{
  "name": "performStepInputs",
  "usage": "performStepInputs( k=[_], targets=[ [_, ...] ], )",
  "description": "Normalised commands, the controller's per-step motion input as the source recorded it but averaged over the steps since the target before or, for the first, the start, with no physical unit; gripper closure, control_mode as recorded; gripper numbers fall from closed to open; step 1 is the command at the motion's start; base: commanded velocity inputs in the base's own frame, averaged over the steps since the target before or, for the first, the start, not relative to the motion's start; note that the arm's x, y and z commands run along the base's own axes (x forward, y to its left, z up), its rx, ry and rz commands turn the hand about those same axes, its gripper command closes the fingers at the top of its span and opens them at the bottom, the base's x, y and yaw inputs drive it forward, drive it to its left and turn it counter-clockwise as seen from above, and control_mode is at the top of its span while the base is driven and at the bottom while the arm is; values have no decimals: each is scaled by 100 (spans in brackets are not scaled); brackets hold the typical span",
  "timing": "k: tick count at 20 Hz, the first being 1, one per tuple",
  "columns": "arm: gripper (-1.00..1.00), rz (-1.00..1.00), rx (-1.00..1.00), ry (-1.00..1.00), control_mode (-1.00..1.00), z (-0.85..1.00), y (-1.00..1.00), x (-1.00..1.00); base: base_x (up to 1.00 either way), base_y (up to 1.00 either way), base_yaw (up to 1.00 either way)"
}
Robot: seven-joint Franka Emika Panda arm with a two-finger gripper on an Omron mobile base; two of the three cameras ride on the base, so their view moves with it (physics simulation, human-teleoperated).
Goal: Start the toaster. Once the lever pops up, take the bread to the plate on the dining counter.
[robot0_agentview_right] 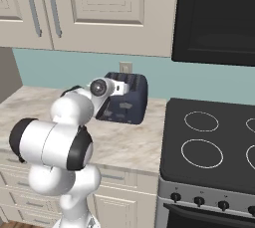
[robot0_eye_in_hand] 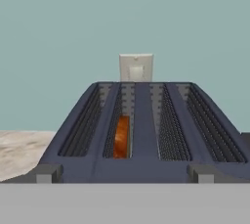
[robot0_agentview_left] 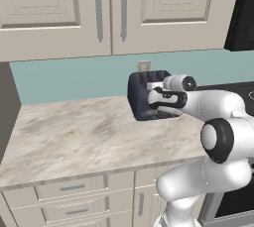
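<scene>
The gripper [robot0_agentview_left: 158, 93] is hovering with its jaws spread apart and holding nothing, just at the near end of the toaster [robot0_agentview_right: 130, 101]. The bread [robot0_eye_in_hand: 121, 136] is sitting in a left slot. Starting the toaster is the step in hand; next the lever needs pressing down.

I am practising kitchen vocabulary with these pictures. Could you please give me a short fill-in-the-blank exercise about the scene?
1. The toaster stands on the marbled worktop, to the left of the black ____.
2. The bread sits inside a ____ of the toaster.
3. On the wall behind the toaster there is a pale ____.
4. The colour of the wall behind the toaster is ____.

Missing words: stove; slot; outlet; teal
</scene>
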Motion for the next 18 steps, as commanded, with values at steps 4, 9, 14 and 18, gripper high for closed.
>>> performStepInputs(
  k=[4,9,14,18],
  targets=[
    [-100,0,0,0,-100,0,0,20,0,0,0],
    [-100,0,0,0,-100,0,0,14,0,0,0],
    [-100,0,0,1,-100,0,0,4,0,0,0],
    [-100,0,0,1,-100,-1,0,5,0,0,0]
  ],
)
